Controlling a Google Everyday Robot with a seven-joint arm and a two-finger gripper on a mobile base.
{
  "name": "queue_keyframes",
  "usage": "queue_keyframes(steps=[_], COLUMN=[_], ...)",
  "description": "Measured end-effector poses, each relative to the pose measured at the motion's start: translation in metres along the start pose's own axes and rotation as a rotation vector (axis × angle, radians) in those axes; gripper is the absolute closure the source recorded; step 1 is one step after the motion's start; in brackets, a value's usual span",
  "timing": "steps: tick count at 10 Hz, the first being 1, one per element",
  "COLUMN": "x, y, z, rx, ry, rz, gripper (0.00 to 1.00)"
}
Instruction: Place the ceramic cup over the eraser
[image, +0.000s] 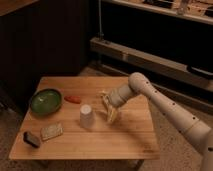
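The white ceramic cup (86, 116) stands upside down near the middle of the wooden table (130, 137). The eraser (31, 139), a small dark block, lies at the front left corner, well apart from the cup. My gripper (110, 111) hangs at the end of the white arm (160, 102), just right of the cup, with its fingers pointing down toward the table. It holds nothing.
A wide green bowl (45, 101) sits at the left. A small orange-red object (73, 99) lies between the bowl and the cup. A flat tan packet (51, 131) lies beside the eraser. A dark cabinet and a low shelf stand behind the table.
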Motion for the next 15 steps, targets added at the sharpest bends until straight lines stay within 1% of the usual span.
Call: queue_keyframes(steps=[1, 3, 5, 7, 8, 10, 12, 13, 15], x=[0.003, 0.004, 0.0, -0.006, -0.011, -0.017, -0.023, -0.027, -0.029], y=[-0.001, -0.003, -0.003, -0.001, 0.002, 0.004, 0.005, 0.003, -0.001], z=[0.005, 0.013, 0.019, 0.026, 0.032, 0.041, 0.05, 0.055, 0.063], rx=[0.006, 0.012, 0.02, 0.032, 0.034, 0.028, 0.012, 0.002, -0.013], ry=[-0.034, -0.073, -0.094, -0.126, -0.15, -0.174, -0.173, -0.164, -0.145], rz=[0.031, 0.059, 0.062, 0.05, 0.028, -0.004, -0.029, -0.043, -0.051], gripper=[0.02, 0.02, 0.02, 0.02, 0.02, 0.02, 0.02, 0.02, 0.02])
